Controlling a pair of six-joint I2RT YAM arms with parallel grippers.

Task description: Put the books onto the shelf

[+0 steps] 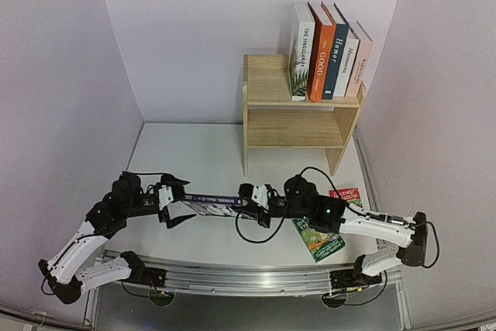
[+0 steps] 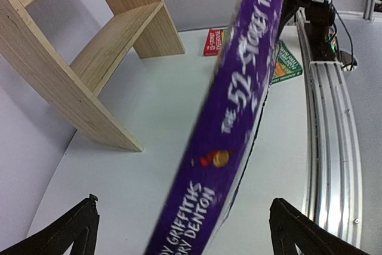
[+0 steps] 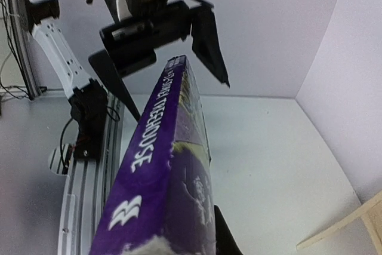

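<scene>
Purple book (image 2: 239,117): "52-Storey Treehouse", spine up, in the air above the counter (image 1: 194,153), between the two arms and well apart from the shelf (image 1: 298,125).
Left fingers (image 2: 77,231): spread wide on both sides of one end of the book, not touching it.
Right fingers (image 3: 225,242): closed on the other end; they alone carry the book.
Shelf: five books (image 1: 329,52) stand on the right part of the top tier; there is room to their left.
Green book (image 1: 318,239), red book (image 1: 346,194): flat on the counter beside the right arm.
Step in hand: probably the left gripper closes on its end of the purple book.
To do it well: first move the left gripper further over the book's end and close it there. The grip is at one end, so the far end can sag; move slowly.
</scene>
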